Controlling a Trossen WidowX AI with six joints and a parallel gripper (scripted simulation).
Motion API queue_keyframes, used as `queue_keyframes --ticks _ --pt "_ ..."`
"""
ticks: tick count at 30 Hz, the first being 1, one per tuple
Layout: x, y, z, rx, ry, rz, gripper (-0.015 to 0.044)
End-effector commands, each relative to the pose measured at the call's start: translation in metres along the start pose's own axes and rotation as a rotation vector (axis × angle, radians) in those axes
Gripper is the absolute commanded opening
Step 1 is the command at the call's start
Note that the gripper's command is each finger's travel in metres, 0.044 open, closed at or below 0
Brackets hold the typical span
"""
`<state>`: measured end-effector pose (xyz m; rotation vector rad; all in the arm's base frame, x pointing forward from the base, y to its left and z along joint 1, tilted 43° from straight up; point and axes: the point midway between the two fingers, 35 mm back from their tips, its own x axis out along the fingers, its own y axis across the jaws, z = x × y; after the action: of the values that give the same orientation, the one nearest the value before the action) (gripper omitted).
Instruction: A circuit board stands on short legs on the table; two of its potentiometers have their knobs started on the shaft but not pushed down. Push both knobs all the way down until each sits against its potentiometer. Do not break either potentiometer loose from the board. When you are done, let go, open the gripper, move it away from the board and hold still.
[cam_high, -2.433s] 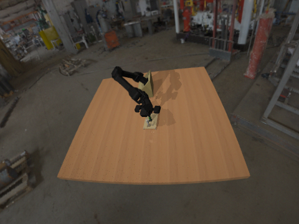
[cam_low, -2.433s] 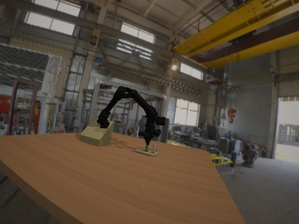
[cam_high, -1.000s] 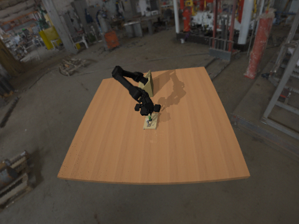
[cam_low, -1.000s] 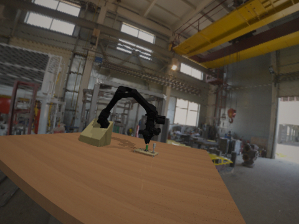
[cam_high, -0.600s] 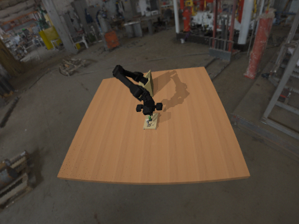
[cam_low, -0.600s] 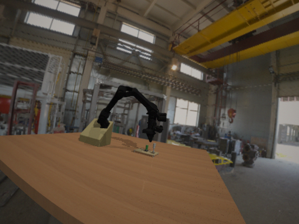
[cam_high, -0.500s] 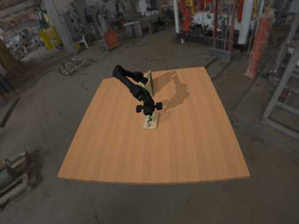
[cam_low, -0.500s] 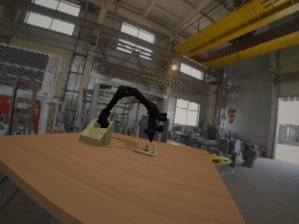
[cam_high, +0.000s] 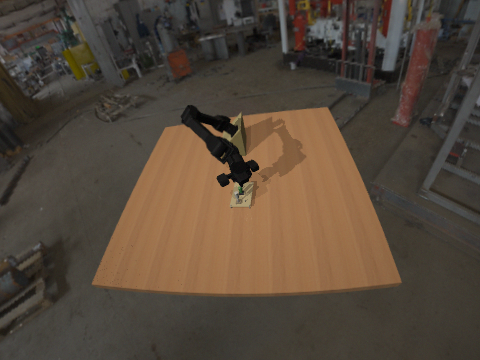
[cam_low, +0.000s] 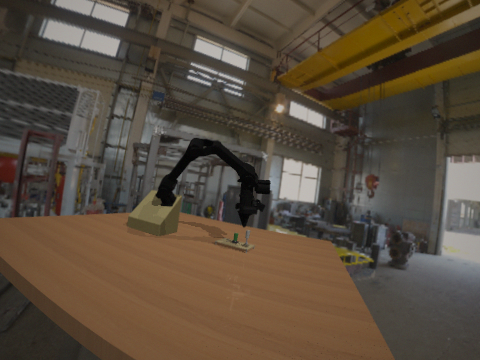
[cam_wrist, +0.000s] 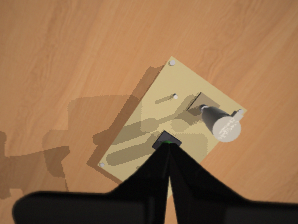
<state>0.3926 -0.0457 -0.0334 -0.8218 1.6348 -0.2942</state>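
Observation:
The circuit board (cam_high: 247, 204) (cam_low: 225, 243) (cam_wrist: 192, 82) stands on the table. The green knob (cam_high: 241, 190) (cam_low: 235, 238) is upright over its dark potentiometer (cam_wrist: 161, 140); in the wrist view the fingertips hide nearly all of it. The grey knob (cam_high: 237, 195) (cam_low: 247, 235) (cam_wrist: 226, 129) is upright at the other potentiometer and its top is higher than the green one's. Whether either knob sits against its potentiometer is too small to tell. My gripper (cam_high: 241, 185) (cam_low: 244, 226) (cam_wrist: 168, 149) is shut and empty, pointing down above the board between the two knobs in the exterior view, touching neither.
The arm's tan wedge-shaped base (cam_high: 240, 141) (cam_low: 154, 216) stands on the wooden table (cam_high: 200, 240) (cam_low: 190, 280) behind the board. A small pin (cam_wrist: 175, 96) stands on the board, and screw heads (cam_wrist: 172, 63) mark its corners. The arm's shadow falls across board and table.

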Motion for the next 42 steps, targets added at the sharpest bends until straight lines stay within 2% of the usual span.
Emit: queue_keyframes --ticks 1,42 --pt "-0.001 -0.002 0.003 -0.154 0.005 0.005 0.0" --pt "-0.024 -0.024 0.013 -1.571 0.035 0.034 0.0"
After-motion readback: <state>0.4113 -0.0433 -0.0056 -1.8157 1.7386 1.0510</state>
